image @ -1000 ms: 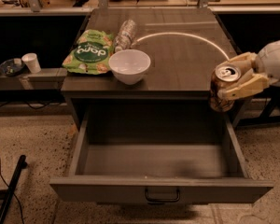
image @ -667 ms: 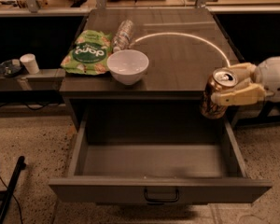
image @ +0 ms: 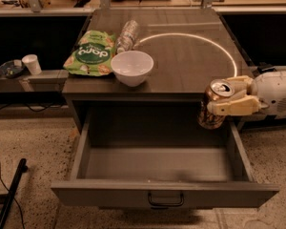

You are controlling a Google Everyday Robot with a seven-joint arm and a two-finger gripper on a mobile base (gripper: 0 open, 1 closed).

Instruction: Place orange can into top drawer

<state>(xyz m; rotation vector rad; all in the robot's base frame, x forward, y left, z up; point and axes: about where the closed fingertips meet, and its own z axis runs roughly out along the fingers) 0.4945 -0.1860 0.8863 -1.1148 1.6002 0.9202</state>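
The pincer (image: 224, 99) clasps the orange can (image: 209, 120) upright over the right rear of the open top drawer (image: 164, 192), apparently ready for lowering.

A green snack bag (image: 89, 54) lies at the left of the cabinet top (image: 190, 63), a clear bottle (image: 127, 35) lies on its side just beside it, and 1 white bowl (image: 132, 67) stands near the front edge. A white cup (image: 32, 64) stands on a low ledge (image: 43, 78) further left.
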